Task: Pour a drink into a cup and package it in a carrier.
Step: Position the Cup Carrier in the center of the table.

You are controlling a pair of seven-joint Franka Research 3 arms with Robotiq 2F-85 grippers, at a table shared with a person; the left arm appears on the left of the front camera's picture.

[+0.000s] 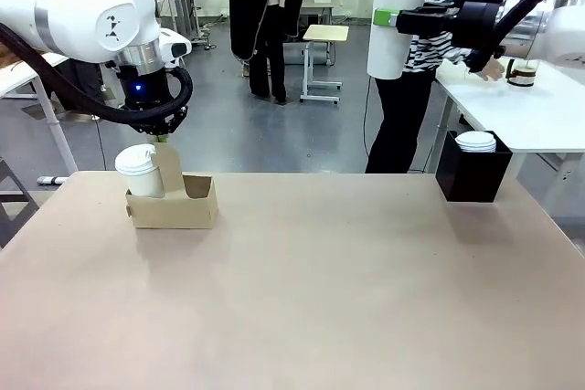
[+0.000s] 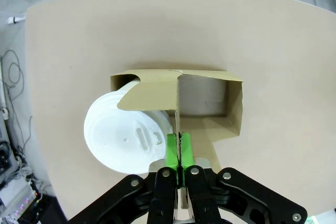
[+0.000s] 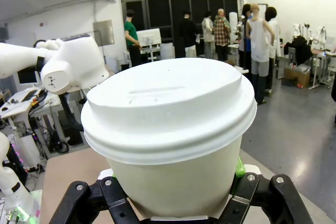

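The brown cardboard carrier (image 1: 187,210) (image 2: 233,103) stands at the table's far left. One lidded white cup (image 1: 139,172) (image 2: 126,137) sits in its left hole; the other hole is bare. My left gripper (image 1: 161,139) (image 2: 179,153) hangs over the carrier, green pads shut on its upright centre handle. High at the far right, my right gripper (image 1: 395,17) (image 3: 173,184) is shut around a second lidded white cup (image 1: 399,2) (image 3: 168,124), holding it upright in the air. The drink may be the small dark-banded vessel (image 1: 521,72) on the side table; too small to tell.
A black square box (image 1: 473,175) with white lids on top stands at the table's far right edge. A person in a striped top stands behind the raised cup, one hand (image 1: 490,68) on a white side table (image 1: 539,121). The table's middle and front lie open.
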